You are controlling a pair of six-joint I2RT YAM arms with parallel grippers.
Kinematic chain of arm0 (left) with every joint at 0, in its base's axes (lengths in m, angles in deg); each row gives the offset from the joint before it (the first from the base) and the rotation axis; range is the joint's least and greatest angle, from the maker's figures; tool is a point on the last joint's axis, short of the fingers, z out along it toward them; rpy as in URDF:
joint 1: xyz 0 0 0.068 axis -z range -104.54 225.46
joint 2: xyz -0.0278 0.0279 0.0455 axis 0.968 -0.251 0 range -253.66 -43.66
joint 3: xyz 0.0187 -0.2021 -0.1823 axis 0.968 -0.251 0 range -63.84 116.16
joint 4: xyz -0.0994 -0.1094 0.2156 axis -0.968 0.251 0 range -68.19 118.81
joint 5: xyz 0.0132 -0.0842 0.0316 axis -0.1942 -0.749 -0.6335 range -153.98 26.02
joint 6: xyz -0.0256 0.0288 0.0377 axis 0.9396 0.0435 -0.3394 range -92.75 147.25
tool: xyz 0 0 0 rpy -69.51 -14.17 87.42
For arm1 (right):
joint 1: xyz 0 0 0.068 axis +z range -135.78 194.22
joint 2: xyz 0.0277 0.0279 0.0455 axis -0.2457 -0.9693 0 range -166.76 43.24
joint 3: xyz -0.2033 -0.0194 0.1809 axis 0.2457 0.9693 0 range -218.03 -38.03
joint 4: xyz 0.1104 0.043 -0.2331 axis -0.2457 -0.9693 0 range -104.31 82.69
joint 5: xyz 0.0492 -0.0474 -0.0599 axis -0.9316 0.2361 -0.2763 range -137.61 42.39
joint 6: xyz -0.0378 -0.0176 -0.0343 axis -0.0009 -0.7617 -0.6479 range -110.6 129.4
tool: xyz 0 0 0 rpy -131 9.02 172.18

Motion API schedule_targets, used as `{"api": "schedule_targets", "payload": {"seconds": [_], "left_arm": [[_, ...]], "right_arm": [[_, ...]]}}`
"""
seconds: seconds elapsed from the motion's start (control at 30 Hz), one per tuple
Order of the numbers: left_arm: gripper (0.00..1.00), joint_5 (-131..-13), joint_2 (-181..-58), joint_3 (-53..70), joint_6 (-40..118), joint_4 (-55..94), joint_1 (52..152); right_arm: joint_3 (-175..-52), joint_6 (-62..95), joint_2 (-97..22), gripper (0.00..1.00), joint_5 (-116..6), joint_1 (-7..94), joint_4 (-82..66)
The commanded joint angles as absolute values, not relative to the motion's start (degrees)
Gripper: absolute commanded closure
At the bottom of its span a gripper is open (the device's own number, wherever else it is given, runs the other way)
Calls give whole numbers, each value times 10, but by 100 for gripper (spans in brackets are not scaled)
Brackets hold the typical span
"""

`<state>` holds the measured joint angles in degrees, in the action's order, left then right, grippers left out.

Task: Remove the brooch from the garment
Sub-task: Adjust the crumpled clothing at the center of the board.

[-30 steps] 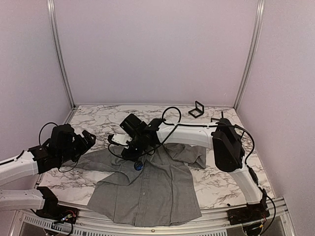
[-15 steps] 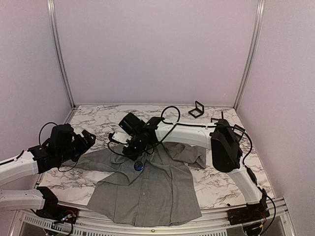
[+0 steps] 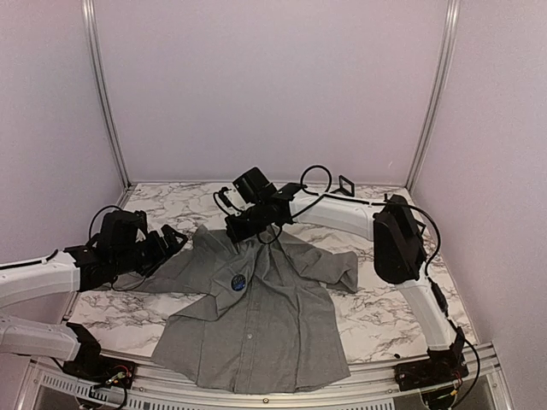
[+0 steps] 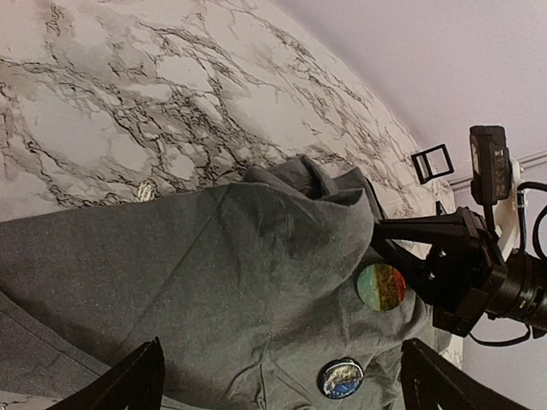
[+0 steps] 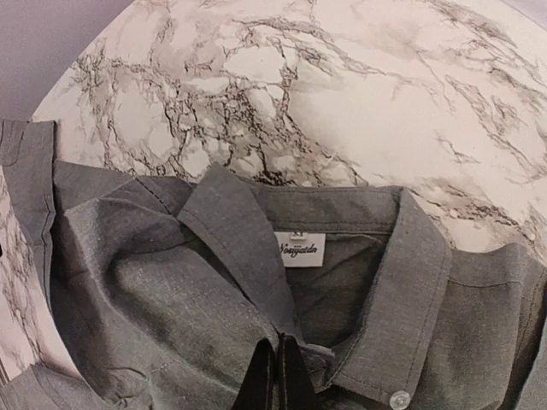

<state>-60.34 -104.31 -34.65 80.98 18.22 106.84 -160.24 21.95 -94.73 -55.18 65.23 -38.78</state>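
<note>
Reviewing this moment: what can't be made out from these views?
Left wrist: how the blue brooch and the multicoloured brooch are fastened; the garment covers their backs.
Top external: the multicoloured brooch does not show, probably behind the right gripper.
Right wrist: both brooches lie outside the frame; the collar label has print too small to read.

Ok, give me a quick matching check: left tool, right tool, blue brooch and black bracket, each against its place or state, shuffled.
1 left tool
2 right tool
3 blue brooch
4 black bracket

a at the far edge of the table
b shut on the garment by the collar
c on the garment's front
d open, holding nothing

Pairs: 1-d, 2-b, 3-c, 4-a.
</note>
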Motion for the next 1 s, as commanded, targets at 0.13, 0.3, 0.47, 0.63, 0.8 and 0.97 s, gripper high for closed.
{"api": "schedule_targets", "payload": {"seconds": [0.13, 0.3, 0.47, 0.63, 0.8, 0.97], "left_arm": [[5, -693, -1099, -314, 802, 108, 1066], [11, -715, -1136, -320, 811, 80, 1066], [16, -729, -1155, -331, 827, 46, 1067], [20, -734, -1160, -336, 838, 36, 1068], [22, -735, -1163, -343, 854, 32, 1071], [24, -740, -1174, -348, 875, 15, 1077]], "right_arm": [[-1573, 343, -907, 100, -590, 663, -277], [-1563, 329, -900, 87, -607, 663, -282], [-1507, 295, -858, 68, -606, 663, -274], [-1435, 210, -799, 53, -605, 663, -262], [-1400, 82, -774, 44, -600, 668, -292], [-1416, 10, -801, 44, -559, 675, -334]]}}
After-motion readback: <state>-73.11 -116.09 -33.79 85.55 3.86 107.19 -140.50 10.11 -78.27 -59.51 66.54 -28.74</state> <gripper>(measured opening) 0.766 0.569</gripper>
